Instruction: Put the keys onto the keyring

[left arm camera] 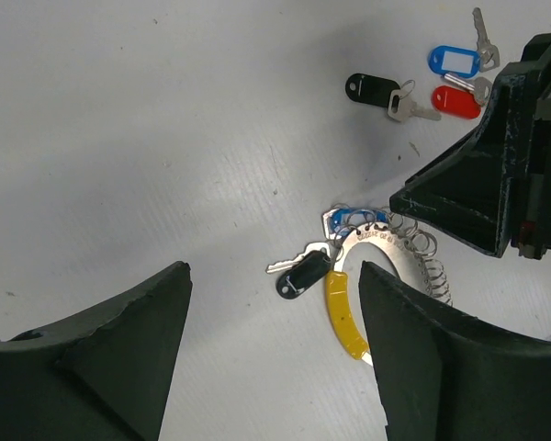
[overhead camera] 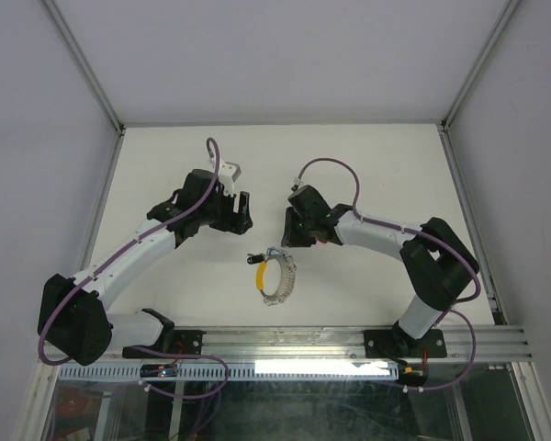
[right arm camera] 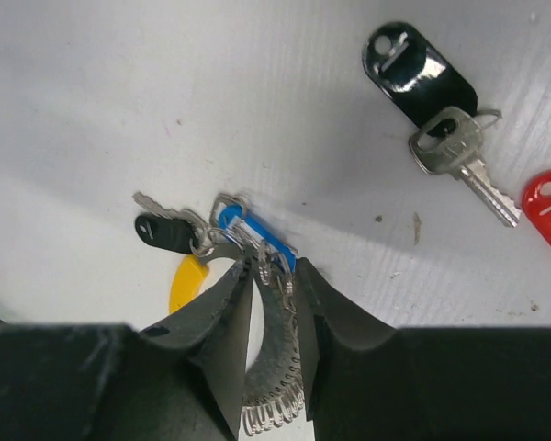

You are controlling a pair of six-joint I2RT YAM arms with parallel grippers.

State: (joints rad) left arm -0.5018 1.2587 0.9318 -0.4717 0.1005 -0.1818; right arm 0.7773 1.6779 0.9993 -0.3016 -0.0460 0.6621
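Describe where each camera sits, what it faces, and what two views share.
Top: above and behind the arms, looking down on the table; both arms show.
Left wrist: on the left arm, facing down past the open left gripper at keyring and loose keys.
Right wrist: on the right arm, facing down past the right gripper, part open over the keyring.
Shared: both wrist views show keyring and black-tagged key.

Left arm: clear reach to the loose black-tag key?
Probably yes: left gripper is open, the loose black-tag key lies uncovered, and the right gripper over the keyring sits beside the path.
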